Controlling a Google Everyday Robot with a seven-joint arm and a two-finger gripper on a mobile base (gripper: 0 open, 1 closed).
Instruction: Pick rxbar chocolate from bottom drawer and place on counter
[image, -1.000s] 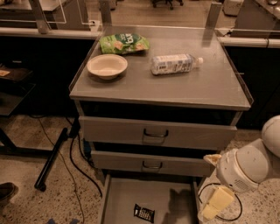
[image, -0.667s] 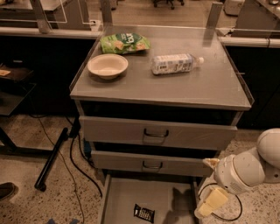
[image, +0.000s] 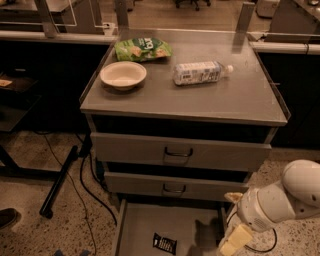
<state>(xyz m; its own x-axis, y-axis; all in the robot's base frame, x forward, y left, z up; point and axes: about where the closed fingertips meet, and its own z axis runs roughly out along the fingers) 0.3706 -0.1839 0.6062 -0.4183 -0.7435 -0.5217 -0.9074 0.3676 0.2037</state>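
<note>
A grey metal drawer cabinet (image: 150, 150) is seen from above and in front, and all places are given against it. Its lowest tray, the wide shallow bottom drawer (image: 136, 225), is pulled out at the cabinet's foot, so that its plain grey floor is exposed. One thing is held in it: the rxbar chocolate (image: 164, 243), a small flat black wrapper with white lettering. It is laid flat near the middle of that floor, towards the front, clear of the tray's walls. The two handled grey drawers (image: 210, 154) above it are pushed in, and their contents are hidden.

The cabinet's top, the flat brushed-steel counter (image: 235, 102), carries three things. A green snack bag (image: 142, 49) is laid at its back left. Just in front of the bag a shallow cream bowl (image: 123, 75) is set upright and empty. A clear plastic bottle with a white label (image: 200, 73) is laid on its side near the back centre, its cap turned to the cabinet's right as seen.

The gripper (image: 233, 242), a cream-coloured piece at the end of a rounded white arm (image: 280, 200), is held low at the cabinet's front right corner, beside the open tray's right wall and apart from the wrapper. It is released.
</note>
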